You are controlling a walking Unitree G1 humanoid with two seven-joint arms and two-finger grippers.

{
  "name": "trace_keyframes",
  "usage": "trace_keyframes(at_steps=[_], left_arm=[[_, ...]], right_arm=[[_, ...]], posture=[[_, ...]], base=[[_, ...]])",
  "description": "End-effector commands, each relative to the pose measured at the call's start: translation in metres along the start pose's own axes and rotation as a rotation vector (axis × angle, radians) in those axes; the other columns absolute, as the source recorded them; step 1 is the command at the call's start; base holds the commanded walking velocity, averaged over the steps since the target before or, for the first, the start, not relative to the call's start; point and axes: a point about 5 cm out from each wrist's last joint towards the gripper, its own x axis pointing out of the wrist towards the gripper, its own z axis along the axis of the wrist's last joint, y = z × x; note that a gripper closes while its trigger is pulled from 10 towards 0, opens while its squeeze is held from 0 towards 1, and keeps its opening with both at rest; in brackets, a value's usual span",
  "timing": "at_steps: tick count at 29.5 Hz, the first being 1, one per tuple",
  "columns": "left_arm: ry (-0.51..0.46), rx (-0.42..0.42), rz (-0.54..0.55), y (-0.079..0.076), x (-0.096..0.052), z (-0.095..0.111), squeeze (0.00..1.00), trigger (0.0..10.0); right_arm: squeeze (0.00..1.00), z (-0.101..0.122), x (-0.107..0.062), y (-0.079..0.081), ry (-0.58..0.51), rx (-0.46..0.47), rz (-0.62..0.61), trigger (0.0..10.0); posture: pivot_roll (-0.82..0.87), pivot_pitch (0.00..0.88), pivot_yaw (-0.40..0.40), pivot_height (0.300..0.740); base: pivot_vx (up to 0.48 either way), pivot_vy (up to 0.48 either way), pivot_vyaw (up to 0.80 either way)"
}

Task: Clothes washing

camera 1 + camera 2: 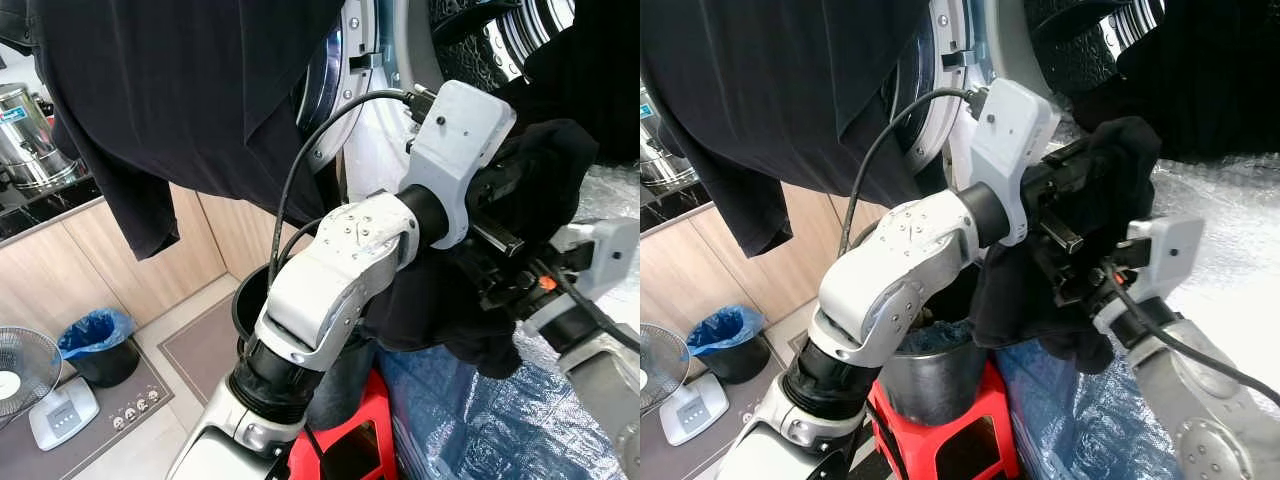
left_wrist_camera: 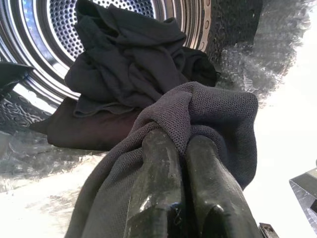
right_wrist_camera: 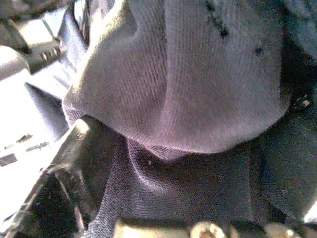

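Left gripper [image 2: 181,148] clenched on a fold of dark knit cloth [image 2: 208,119], raised at the centre right of the head views, just before the open washing machine drum [image 2: 29,59]. Cloth [image 1: 530,190] bunched around the gripper and hanging down below the wrist [image 1: 455,150]. At the drum's mouth, a heap of more dark clothes [image 2: 129,64], spilling out over the rim onto the plastic, well apart from the held piece. Right gripper [image 1: 510,290] low at the right of the frame, pressed up into the same hanging cloth; fingers buried in fabric, wide open. Two black fingers [image 3: 84,163] visible, wide apart, one on each side of the grey cloth in the right wrist view. Large black garment [image 1: 180,100] draped across the upper left of the frame. Below the arms, a steel bucket [image 1: 930,370] standing on a red stool [image 1: 940,440], beside blue plastic sheeting [image 1: 470,420]. Lower left: a bin with a blue liner [image 1: 98,345], a small fan [image 1: 20,365], and wooden cabinets [image 1: 90,260] with a steel urn [image 1: 25,135] on top.
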Motion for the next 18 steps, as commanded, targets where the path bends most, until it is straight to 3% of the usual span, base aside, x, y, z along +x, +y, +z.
trace_keyframes(at_steps=[1, 5, 18], left_arm=[[-0.066, -0.047, -0.056, -0.017, 0.01, 0.014, 0.0, 10.0], [-0.068, -0.051, -0.059, -0.018, 0.01, 0.014, 0.0, 10.0], [-0.075, -0.065, -0.06, -0.019, 0.009, 0.016, 0.0, 10.0]], right_arm=[[0.0, 0.005, 0.007, 0.011, -0.03, 0.006, 0.036, 0.0], [0.0, 0.002, 0.014, 0.02, -0.054, 0.049, 0.048, 0.0], [0.0, -0.004, 0.021, 0.02, -0.059, 0.078, 0.014, 0.0]], posture=[[-0.15, 0.037, 0.075, 0.74], [-0.14, 0.038, 0.073, 0.74], [-0.13, 0.039, 0.075, 0.74]], base=[[0.0, 0.0, 0.0], [0.0, 0.0, 0.0], [0.0, 0.0, 0.0]])
